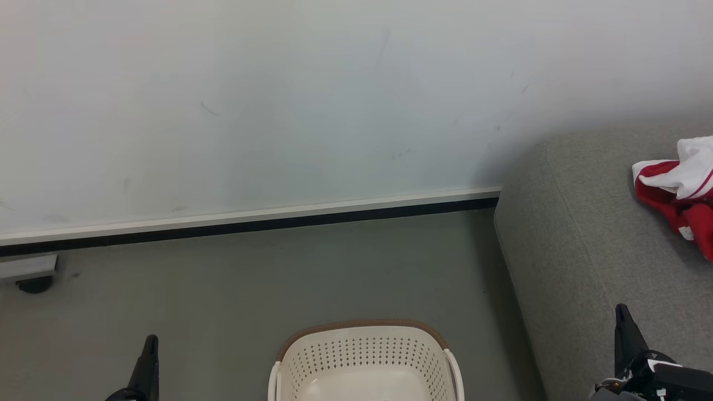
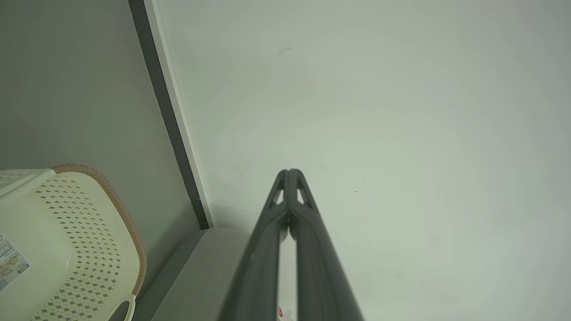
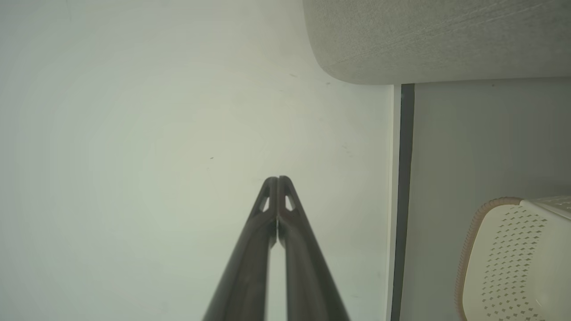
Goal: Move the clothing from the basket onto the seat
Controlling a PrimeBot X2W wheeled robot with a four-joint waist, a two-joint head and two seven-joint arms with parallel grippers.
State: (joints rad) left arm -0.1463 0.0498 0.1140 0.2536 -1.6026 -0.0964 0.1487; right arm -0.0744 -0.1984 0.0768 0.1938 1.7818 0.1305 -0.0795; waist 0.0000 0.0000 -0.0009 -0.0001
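**Head view.** The basket [image 1: 365, 351] stands on the grey floor [image 1: 250, 289] at bottom centre, cut off by the lower edge of the frame. The part of its interior in view shows bare plastic. The seat [image 1: 585, 234] occupies the right side, with its end against the white wall [image 1: 278, 100]. The clothing [image 1: 677, 195] lies bunched on the seat cushion at the right edge, well apart from the basket. The left gripper [image 1: 150, 342] rises at lower left and the right gripper [image 1: 622, 314] at lower right. Each shows as one dark tip, with the fingers pressed together and nothing held.

**Left wrist view.** The left gripper [image 2: 289, 171] points at the wall, tips touching and holding nothing. The basket [image 2: 89, 232] sits at lower left, with a label sticker [image 2: 11, 263] inside it. An edge of the seat [image 2: 200, 276] shows at bottom centre.

**Right wrist view.** The right gripper [image 3: 278, 179] is fully closed with nothing between its fingers. The seat [image 3: 437, 40] is at upper right and the basket [image 3: 513, 258] at lower right.
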